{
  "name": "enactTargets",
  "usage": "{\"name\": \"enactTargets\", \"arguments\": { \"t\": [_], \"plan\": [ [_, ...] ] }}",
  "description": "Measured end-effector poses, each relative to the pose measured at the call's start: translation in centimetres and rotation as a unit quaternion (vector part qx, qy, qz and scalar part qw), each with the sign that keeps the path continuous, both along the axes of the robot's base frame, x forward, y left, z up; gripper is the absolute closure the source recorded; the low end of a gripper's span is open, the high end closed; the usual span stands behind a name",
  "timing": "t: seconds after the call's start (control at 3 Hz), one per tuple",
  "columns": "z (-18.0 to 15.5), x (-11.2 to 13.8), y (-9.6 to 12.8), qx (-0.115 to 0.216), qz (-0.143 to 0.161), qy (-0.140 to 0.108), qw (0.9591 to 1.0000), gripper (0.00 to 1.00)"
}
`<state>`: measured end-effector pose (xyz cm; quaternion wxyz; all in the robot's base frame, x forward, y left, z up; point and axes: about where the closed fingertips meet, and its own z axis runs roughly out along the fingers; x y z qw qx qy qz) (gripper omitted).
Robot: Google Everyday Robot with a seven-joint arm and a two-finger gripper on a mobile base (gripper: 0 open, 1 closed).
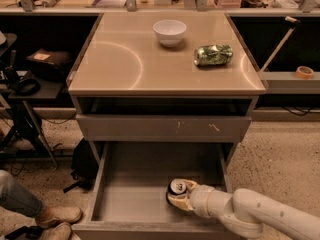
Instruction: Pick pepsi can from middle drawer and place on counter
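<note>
We saw the pale arm (260, 216) reach in low from the near right corner, its thick forearm lying almost level and angled left across the near right part of the middle drawer (135, 204). At its end the gripper (179, 197) sat down inside the drawer, close to the near wall. Its tan fingers (178, 203) were closed narrowly on the pepsi can (176, 187), one on each side and touching it.

The can looked small and dark, with its silver top tipped up toward us; most of its body was hidden by the fingers. It was held just above the drawer floor, right of centre. The drawer was pulled fully out below the closed drawer front (150, 128) (the one with pale scratch marks). On the counter (130, 64) above stood a white bowl (169, 32), and a green can (213, 55) lay on its side to its right.
</note>
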<state>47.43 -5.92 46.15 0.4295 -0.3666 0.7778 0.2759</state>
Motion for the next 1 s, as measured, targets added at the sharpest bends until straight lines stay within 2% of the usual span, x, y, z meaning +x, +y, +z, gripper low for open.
{"name": "enactTargets", "arguments": {
  "t": [0.33,0.67,1.0],
  "plan": [
    [9.2,1.7,-2.6,-0.005,-0.004,-0.064,0.9979,1.0],
    [19.7,3.0,-4.4,-0.017,-0.015,-0.122,0.9923,1.0],
    [29.5,3.8,-5.6,-0.042,-0.02,-0.171,0.9841,1.0]
  ]
}}
